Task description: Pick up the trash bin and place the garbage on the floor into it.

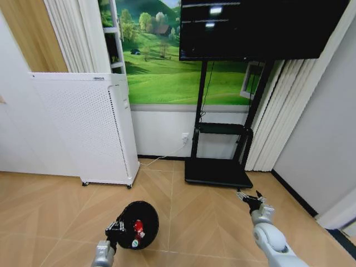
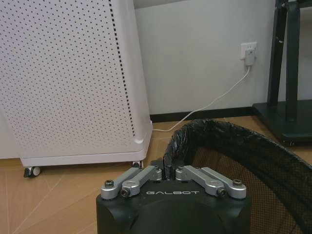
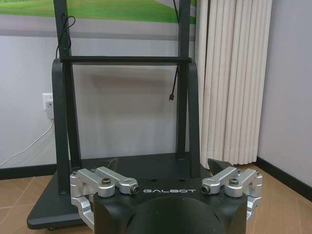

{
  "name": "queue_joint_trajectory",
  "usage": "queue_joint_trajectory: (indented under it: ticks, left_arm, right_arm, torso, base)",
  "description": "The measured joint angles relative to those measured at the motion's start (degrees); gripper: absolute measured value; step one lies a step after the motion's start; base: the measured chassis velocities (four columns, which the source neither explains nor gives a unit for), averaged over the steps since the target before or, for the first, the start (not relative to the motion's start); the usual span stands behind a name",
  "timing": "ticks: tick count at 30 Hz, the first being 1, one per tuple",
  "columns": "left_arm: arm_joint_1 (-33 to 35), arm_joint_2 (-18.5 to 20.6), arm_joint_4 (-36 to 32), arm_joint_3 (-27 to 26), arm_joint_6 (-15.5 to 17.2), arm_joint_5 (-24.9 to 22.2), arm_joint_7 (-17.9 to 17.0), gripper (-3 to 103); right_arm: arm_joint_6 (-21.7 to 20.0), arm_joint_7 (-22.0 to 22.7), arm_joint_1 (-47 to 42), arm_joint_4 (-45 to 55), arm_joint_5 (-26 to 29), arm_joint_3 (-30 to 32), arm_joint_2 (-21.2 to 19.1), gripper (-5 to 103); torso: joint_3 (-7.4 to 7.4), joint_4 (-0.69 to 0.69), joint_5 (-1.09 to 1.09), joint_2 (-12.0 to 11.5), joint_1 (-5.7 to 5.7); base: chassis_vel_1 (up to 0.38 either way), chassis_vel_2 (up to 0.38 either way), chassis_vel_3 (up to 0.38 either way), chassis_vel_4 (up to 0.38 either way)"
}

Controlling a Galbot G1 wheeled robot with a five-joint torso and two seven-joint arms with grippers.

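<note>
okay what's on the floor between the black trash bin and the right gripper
Nothing: in the head view, bare wooden floor separates the black round mesh trash bin, clamped by the left gripper, from the open right gripper.

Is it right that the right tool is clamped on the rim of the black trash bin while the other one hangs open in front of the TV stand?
Not quite: the arms are swapped. The head view shows the left tool shut on the rim of the black trash bin, and the left wrist view confirms it. The right tool is the open one, in front of the TV stand.
</note>
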Motion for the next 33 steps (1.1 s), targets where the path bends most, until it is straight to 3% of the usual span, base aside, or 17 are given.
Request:
queue_joint_trajectory:
  ticks: [14, 22, 28, 33]
  left_arm:
    - [1.23, -0.75, -0.53, 0.59, -0.21, 1.03, 0.17, 7]
    - [4.02, 1.51, -0.73, -1.36, -0.21, 0.62, 0.01, 7]
    - [5.73, 1.83, 2.23, -1.38, -1.66, 1.16, -0.10, 7]
    - [3.14, 0.54, 6.62, -0.44, -3.05, 1.71, -0.37, 7]
  right_arm:
    - [0.00, 0.00, 0.00, 0.00, 0.00, 0.00, 0.00, 100]
    - [0.00, 0.00, 0.00, 0.00, 0.00, -0.01, 0.01, 100]
    - [0.00, 0.00, 0.00, 0.00, 0.00, -0.01, 0.01, 100]
    - [0.00, 0.01, 0.00, -0.01, 0.00, 0.00, 0.00, 100]
  torso:
    - [0.00, -0.01, -0.01, 0.00, 0.00]
    - [0.00, 0.02, -0.01, 0.02, 0.00]
    - [0.00, -0.01, 0.01, 0.02, 0.00]
    - [0.00, -0.04, 0.00, 0.01, 0.00]
  base:
    - [0.036, 0.046, -0.041, -0.038]
    - [0.170, 0.149, -0.161, -0.147]
    - [0.016, 0.015, -0.008, -0.010]
    - [-0.030, -0.032, 0.035, 0.036]
